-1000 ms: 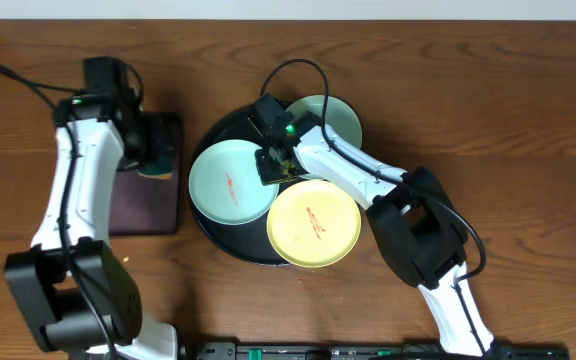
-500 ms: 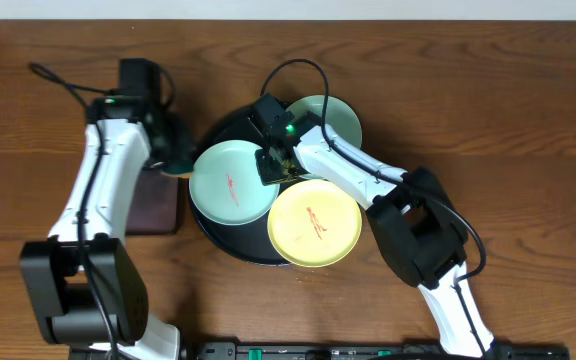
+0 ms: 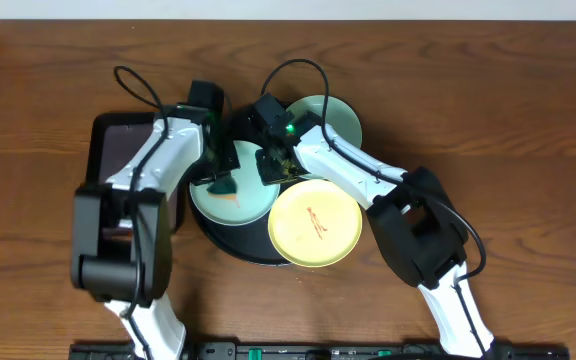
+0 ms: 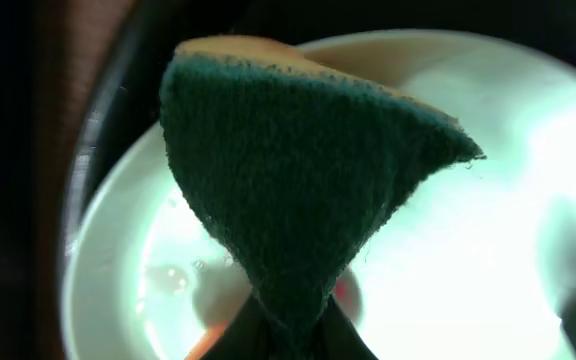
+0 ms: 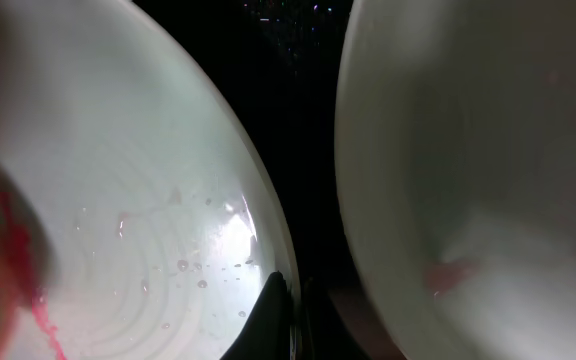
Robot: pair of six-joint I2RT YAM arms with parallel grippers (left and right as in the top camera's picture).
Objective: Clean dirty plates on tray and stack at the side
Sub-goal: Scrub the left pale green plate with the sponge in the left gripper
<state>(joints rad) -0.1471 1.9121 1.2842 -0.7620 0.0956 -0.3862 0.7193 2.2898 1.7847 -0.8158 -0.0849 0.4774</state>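
Reaching across from the frame's left, the left end effector (image 3: 218, 172) clamps a green sponge (image 4: 298, 190), hiding much of the mint plate (image 3: 250, 205) on the tray (image 3: 223, 241); the right end effector (image 3: 271, 165) pinches its rim.

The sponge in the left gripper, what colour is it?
The sponge is dark green, with a thin yellow-orange edge along the top; clearest in the left wrist view.

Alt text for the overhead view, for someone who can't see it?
The left hand holds a green sponge over a mint plate on the round black tray. The right hand rests beside that plate; a yellow plate and second mint plate share the tray.
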